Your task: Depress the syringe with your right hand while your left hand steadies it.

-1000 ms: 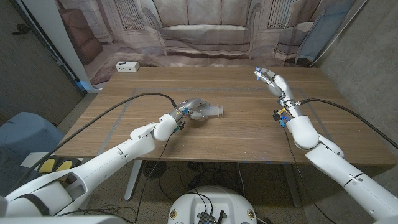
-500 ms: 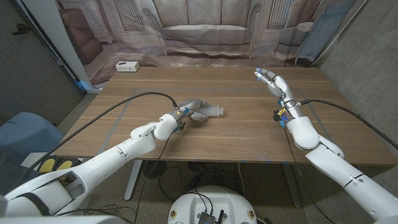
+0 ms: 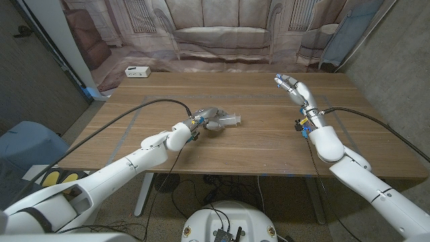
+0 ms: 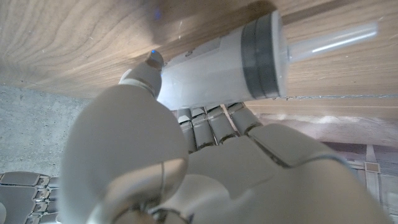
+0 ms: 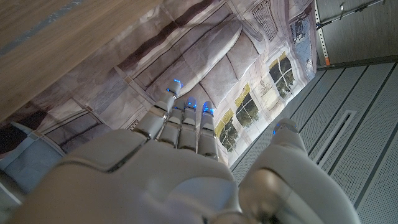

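Note:
A clear syringe (image 3: 230,119) lies on its side on the wooden table (image 3: 255,144), near the middle. My left hand (image 3: 209,118) holds its barrel (image 4: 217,65); the thumb and fingers curl around it, and the grey stopper and clear tip stick out past the fingers. My right hand (image 3: 293,88) is raised over the right part of the table, fingers apart and holding nothing, well away from the syringe. In the right wrist view that hand (image 5: 180,155) points its fingers toward the backdrop.
A small white box (image 3: 136,71) sits at the far left of the table. A printed backdrop of a sofa (image 3: 222,33) hangs behind the table. Black cables run along both arms.

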